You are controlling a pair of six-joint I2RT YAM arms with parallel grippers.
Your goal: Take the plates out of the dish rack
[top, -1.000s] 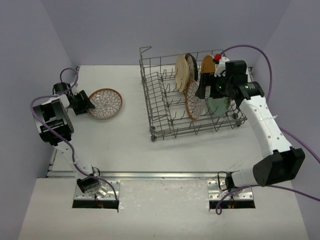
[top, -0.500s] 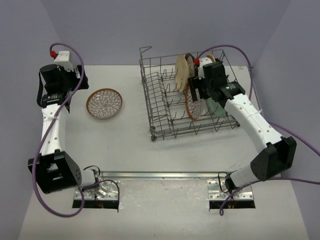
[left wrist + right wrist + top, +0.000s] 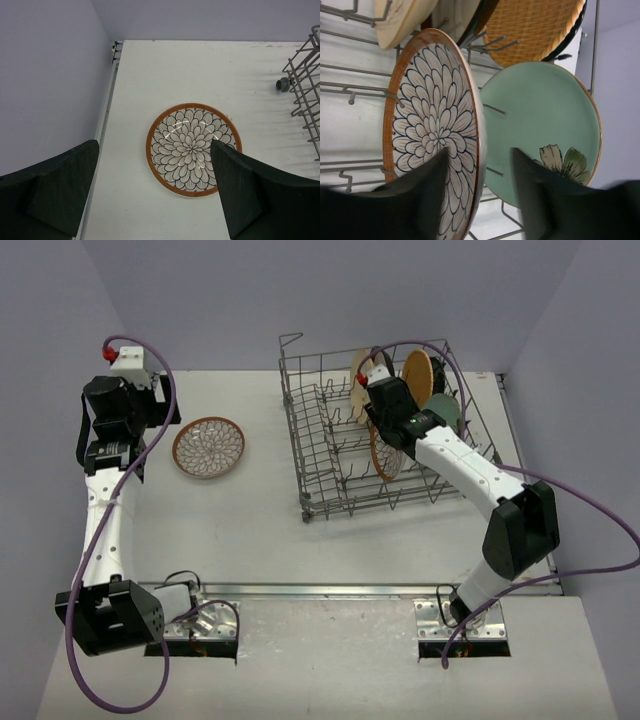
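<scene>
While your left gripper [image 3: 154,146] hangs spread over the centre-frame plate [image 3: 192,149], your right gripper [image 3: 480,155] straddles the rim of the racked plate [image 3: 432,130]; grip unclear.

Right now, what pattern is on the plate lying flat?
The plate shows dark-outlined petals, orange rim; clearest from left wrist.

Seen from the right wrist, the right gripper's fingers [image 3: 420,200] blot out the floral plate [image 3: 435,125] at 6 o'clock — contact there I can't judge. The cream plate [image 3: 400,17] and tan plate [image 3: 535,25] run off at 12. From the left wrist, the dish rack [image 3: 305,75] is clipped at 3.
</scene>
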